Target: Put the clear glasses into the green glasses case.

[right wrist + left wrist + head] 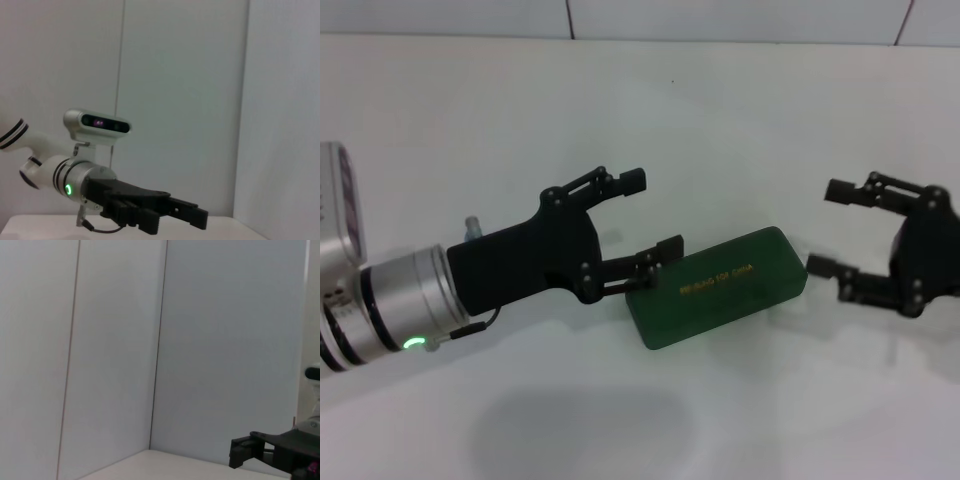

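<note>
Green glasses case (720, 288) lying closed on the white surface (740, 130) between my grippers, left gripper (652, 213) fingers spread open above its end, right gripper (828, 228) hovering open beside it, partly cut off, clear glasses hidden.

Closed green glasses case (718, 286) lying on the white table (620, 110), lid down, blocking any way into its inside. Flanked closely on both sides: left gripper (653, 213) spread wide, lower finger (645, 268) above the case's left end; right gripper (825, 228) also spread, lower finger (840, 276) just beside the case's right end. Open tabletop behind the case up to the wall panels (740, 18), and in front of it toward the near edge.
</note>
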Available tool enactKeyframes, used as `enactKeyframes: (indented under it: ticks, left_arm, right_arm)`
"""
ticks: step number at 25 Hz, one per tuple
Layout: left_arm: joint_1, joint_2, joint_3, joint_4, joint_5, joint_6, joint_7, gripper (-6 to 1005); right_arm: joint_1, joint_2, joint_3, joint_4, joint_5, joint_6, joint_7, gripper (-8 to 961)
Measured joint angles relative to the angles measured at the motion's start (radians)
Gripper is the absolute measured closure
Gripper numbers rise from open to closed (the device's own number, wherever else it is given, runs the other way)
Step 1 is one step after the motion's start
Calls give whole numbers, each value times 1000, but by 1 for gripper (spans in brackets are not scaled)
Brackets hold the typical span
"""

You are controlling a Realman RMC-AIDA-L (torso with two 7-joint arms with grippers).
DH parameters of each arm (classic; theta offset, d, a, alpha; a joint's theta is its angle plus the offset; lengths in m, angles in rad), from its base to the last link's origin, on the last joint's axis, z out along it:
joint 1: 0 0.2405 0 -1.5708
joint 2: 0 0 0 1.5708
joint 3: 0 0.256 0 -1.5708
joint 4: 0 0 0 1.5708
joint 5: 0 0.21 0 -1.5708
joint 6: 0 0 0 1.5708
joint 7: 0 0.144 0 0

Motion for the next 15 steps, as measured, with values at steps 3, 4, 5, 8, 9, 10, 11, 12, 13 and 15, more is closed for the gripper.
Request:
enactKeyframes:
  ticks: [3,4,5,8,9,10,11,12,13,15]
  left_arm:
    - [7,-1,0,-11,-4,1,5,115]
    - [9,-1,0,-14,-5,1,6,115]
    - [11,-2,0,-14,-5,1,6,115]
    - [16,-2,1,-17,-6,1,7,115]
    - [17,-2,1,-19,-6,1,9,115]
    - [17,-2,1,-21,-6,1,12,115]
    - [18,-1,1,-23,-5,1,15,115]
    - [18,-1,2,-24,-4,1,16,115]
    - [18,-1,2,-24,-3,2,17,115]
    - [19,-1,2,-24,-3,2,18,115]
  right_arm:
    - [9,0,-21,32,5,4,-46,334]
    - [9,0,-23,34,5,7,-51,295]
    - [9,0,-24,36,5,10,-54,256]
    - [11,0,-25,47,1,16,-57,160]
    - [12,1,-25,55,1,19,-62,130]
    - [13,1,-26,62,2,22,-70,101]
    - [13,1,-26,67,3,24,-79,72]
    - [13,1,-27,70,4,26,-88,72]
    - [12,2,-27,73,5,28,-97,72]
    - [12,2,-28,76,6,28,-103,72]
